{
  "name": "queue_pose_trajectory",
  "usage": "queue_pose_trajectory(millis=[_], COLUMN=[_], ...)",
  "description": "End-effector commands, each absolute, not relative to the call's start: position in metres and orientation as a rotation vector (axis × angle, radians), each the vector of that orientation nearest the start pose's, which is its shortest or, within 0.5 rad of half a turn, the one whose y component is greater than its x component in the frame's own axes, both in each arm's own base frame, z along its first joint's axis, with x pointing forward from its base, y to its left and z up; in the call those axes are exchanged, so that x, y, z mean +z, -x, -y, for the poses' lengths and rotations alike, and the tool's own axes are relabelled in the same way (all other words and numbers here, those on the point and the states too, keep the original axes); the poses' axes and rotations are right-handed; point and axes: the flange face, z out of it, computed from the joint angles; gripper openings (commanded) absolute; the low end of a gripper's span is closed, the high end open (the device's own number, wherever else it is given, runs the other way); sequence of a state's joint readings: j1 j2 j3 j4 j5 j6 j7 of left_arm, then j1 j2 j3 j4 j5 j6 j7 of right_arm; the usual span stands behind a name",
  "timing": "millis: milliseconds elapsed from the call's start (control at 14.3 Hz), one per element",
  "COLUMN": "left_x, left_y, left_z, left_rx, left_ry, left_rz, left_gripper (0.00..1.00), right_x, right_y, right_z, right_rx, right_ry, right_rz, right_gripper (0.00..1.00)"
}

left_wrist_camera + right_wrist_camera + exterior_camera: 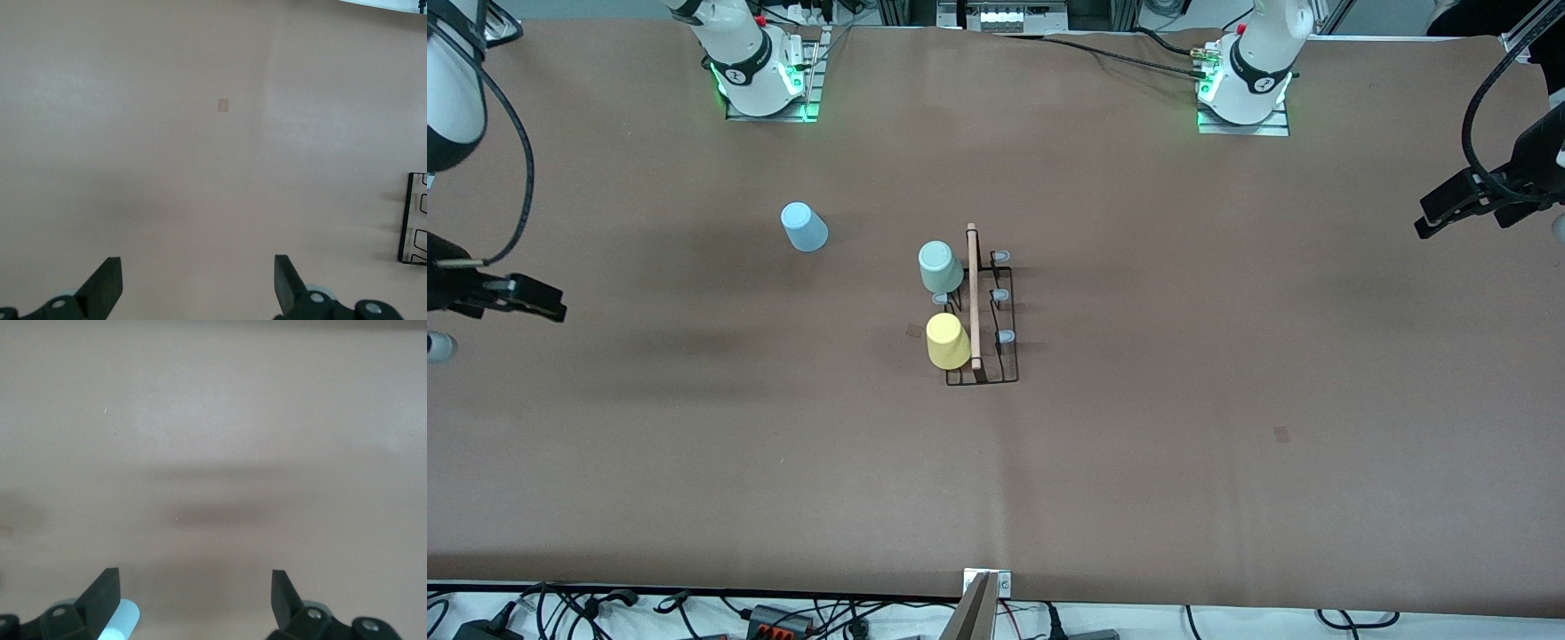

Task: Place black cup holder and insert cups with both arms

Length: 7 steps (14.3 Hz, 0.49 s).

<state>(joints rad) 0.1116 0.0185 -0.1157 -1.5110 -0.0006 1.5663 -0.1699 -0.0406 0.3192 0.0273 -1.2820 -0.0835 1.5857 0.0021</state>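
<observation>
The black cup holder (983, 316) stands at the table's middle, its wooden rod (973, 293) along the top. A pale green cup (940, 267) and a yellow cup (948, 341) sit tilted on its pegs on the side toward the right arm's end. The light blue cup (804, 227) stands alone on the table, toward the right arm's end. My right gripper (547, 304) hangs open and empty over that end of the table, seen open in its wrist view (193, 600). My left gripper (1430, 218) is open and empty over the left arm's end, also open in its wrist view (198, 283). A corner of the holder (413, 220) shows there.
Three pale-tipped pegs (1000, 293) on the holder's side toward the left arm's end are bare, as is one peg (941, 299) between the two cups. Small tape marks (1281, 434) lie on the brown table cover. Cables (783, 615) run along the near edge.
</observation>
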Motion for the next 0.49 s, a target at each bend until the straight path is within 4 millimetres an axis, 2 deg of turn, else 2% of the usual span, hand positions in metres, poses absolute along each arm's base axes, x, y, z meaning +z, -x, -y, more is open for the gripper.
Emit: queue_pose_trajectory(millis=[0,280,421], left_x=[0.644,0.644,0.644], left_y=[-0.557,-0.557,-0.557], left_z=[-0.001,-0.003,-0.009], left_rx=[-0.049,-0.049,-0.049], left_ry=[3.152,3.151,3.150], left_rz=[0.249,0.254,0.268], left_gripper=[1.00,1.00,1.00], right_x=[0.564,0.555,0.558], right_y=[-0.620,-0.578,-0.570], right_z=[0.022,0.022,0.022], right_rx=[0.022,0.014,0.029], right_ry=[3.205,3.205,3.205], right_rz=[-0.003,-0.005,-0.009], right_gripper=[1.00,1.00,1.00])
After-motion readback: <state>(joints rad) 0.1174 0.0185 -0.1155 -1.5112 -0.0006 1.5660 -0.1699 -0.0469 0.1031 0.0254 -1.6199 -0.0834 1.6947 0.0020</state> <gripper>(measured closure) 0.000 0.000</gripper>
